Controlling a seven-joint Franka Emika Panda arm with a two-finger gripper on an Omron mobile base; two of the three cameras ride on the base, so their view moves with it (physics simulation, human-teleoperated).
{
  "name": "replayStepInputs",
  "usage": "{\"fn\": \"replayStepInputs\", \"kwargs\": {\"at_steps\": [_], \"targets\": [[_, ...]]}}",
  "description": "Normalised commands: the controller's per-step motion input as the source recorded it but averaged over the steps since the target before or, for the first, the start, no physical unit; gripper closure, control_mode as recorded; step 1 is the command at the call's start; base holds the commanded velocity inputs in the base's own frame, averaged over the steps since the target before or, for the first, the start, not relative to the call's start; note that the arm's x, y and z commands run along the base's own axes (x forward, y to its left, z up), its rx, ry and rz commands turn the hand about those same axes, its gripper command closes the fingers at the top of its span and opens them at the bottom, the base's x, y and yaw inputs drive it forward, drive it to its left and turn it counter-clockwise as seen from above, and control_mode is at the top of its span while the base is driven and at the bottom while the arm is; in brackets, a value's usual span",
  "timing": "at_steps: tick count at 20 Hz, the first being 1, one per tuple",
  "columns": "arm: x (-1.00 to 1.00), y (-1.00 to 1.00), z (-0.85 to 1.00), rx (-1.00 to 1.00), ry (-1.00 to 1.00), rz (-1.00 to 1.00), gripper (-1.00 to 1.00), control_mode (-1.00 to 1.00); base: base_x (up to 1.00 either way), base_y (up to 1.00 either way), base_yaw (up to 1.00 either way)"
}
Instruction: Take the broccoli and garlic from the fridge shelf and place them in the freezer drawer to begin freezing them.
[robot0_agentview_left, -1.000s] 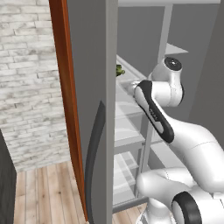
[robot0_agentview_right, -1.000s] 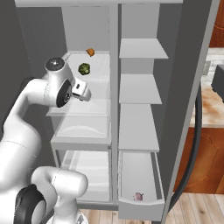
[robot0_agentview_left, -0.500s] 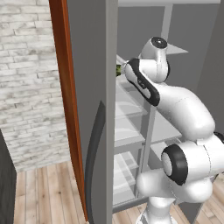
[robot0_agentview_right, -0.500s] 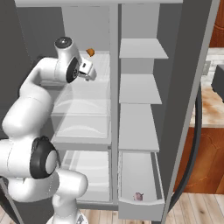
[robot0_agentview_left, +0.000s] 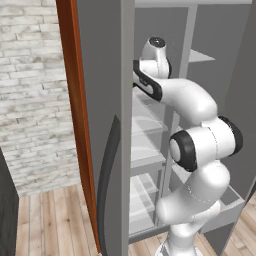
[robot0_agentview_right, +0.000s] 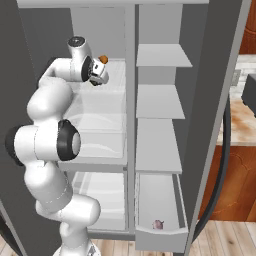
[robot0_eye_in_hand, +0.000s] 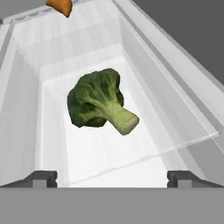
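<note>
The broccoli (robot0_eye_in_hand: 98, 103), a dark green floret with a pale stalk, lies on its side on the white fridge shelf (robot0_eye_in_hand: 144, 144). My gripper (robot0_eye_in_hand: 117, 178) hangs just short of it and is open, with its tips set wide and nothing between them. Seen from the right base view, the gripper (robot0_agentview_right: 96, 79) is at the upper left shelf, and the hand hides the broccoli. The freezer drawer (robot0_agentview_right: 160, 232) stands pulled out at the bottom right. In it rests a small pinkish-white lump (robot0_agentview_right: 158, 224) that looks like the garlic.
An orange item (robot0_eye_in_hand: 59, 5) (robot0_agentview_right: 103, 59) sits farther back on the same shelf. The grey fridge door (robot0_agentview_left: 100, 125) stands open at the left and hides the hand in the left base view. Bare shelves (robot0_agentview_right: 157, 102) fill the right column above the drawer.
The arm has swung up and in toward the upper left shelf. The hand now covers the broccoli in the right base view. The drawer and its contents have not moved.
</note>
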Motion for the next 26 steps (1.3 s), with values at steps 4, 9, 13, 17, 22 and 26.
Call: {"fn": "replayStepInputs", "kwargs": {"at_steps": [4, 9, 13, 17, 22, 26], "targets": [[0.63, 0.0, -0.32, -0.03, 0.0, 0.0, -1.0, -1.0, 0.0, 0.0, 0.0], [0.75, 0.0, -0.39, -0.09, 0.0, 0.0, -1.0, -1.0, 0.0, 0.0, 0.0], [0.82, 0.0, -0.26, -0.09, 0.0, 0.0, -1.0, -1.0, 0.0, 0.0, 0.0], [0.13, -0.01, -0.5, -0.02, 0.0, 0.0, -1.0, -1.0, 0.0, 0.0, 0.0], [-0.17, 0.0, -0.41, 0.0, 0.0, 0.0, -1.0, -1.0, 0.0, 0.0, 0.0], [0.01, 0.0, -0.2, 0.0, 0.0, 0.0, 1.0, -1.0, 0.0, 0.0, 0.0]]}}
